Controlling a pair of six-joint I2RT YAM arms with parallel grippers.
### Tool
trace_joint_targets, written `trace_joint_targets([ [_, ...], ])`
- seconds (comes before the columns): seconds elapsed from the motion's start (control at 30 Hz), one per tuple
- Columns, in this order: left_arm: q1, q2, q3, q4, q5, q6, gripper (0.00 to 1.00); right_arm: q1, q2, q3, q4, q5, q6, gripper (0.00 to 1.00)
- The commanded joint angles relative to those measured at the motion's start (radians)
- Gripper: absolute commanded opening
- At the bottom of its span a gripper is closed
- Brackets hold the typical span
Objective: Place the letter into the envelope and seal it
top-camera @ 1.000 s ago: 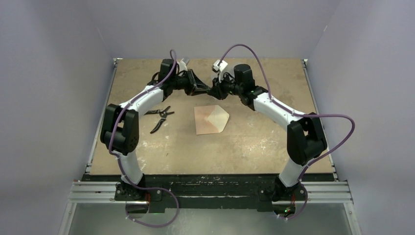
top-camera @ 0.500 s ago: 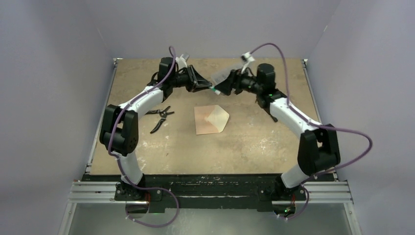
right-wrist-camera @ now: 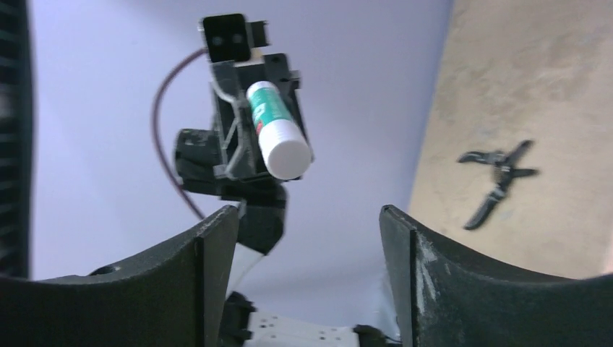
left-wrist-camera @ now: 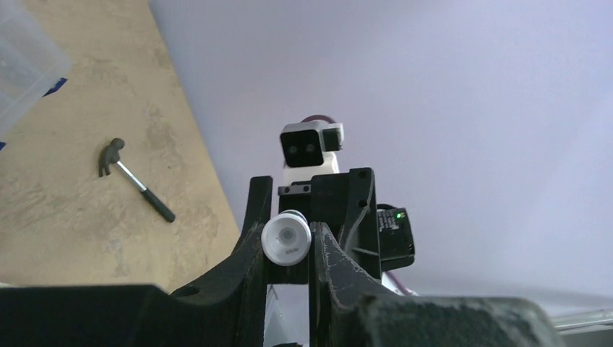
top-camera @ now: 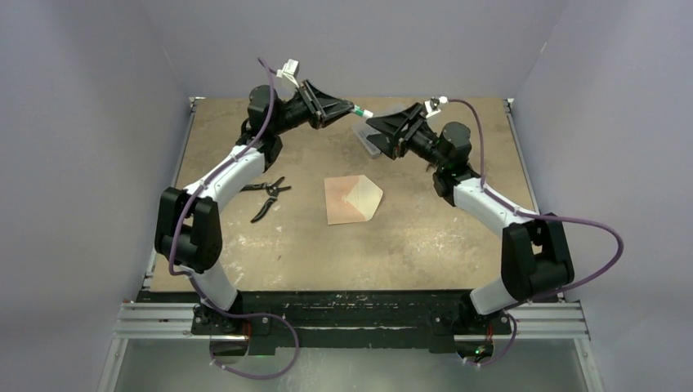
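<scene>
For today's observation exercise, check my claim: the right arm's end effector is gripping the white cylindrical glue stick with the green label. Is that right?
Wrong arm. The left arm's end effector is gripping the white cylindrical glue stick with the green label. The right wrist view shows it held opposite the right end effector, which stands open and empty.

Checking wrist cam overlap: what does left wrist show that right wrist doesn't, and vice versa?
Left wrist only: a small hammer and a clear bin corner on the table.
Right wrist only: black shears lying on the table, and the green label on the stick.
Both: the glue stick clamped in the left claw, the tan tabletop and the lilac wall.
</scene>
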Motion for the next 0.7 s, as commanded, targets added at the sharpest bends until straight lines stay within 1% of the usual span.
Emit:
trace_joint_targets([
  [0.0, 0.006, -0.052, 0.007, 0.126, -0.03, -0.114, 0.0, 0.007, -0.015, 0.013, 0.318, 0.001, 0.244, 0.7],
  [0.07, 0.005, -0.05, 0.0, 0.15, -0.02, -0.156, 0.0, 0.007, 0.014, 0.016, 0.396, -0.013, 0.282, 0.62],
  [0.13, 0.005, -0.05, -0.007, 0.166, -0.012, -0.185, 0.0, 0.007, 0.035, 0.025, 0.424, -0.014, 0.304, 0.59],
  [0.23, 0.005, -0.057, -0.018, 0.174, -0.007, -0.199, 0.0, 0.007, 0.053, 0.053, 0.401, -0.021, 0.289, 0.61],
  [0.37, 0.005, -0.065, -0.019, 0.173, -0.002, -0.204, 0.0, 0.007, 0.063, 0.112, 0.274, -0.04, 0.218, 0.66],
  [0.43, 0.004, -0.067, -0.02, 0.165, 0.002, -0.203, 0.0, 0.007, 0.064, 0.117, 0.278, -0.032, 0.21, 0.67],
  [0.5, 0.005, -0.07, -0.027, 0.162, 0.006, -0.199, 0.0, 0.007, 0.074, 0.126, 0.28, -0.034, 0.209, 0.64],
  [0.67, 0.004, -0.076, -0.032, 0.157, 0.014, -0.177, 0.0, 0.007, 0.099, 0.163, 0.279, -0.04, 0.203, 0.51],
])
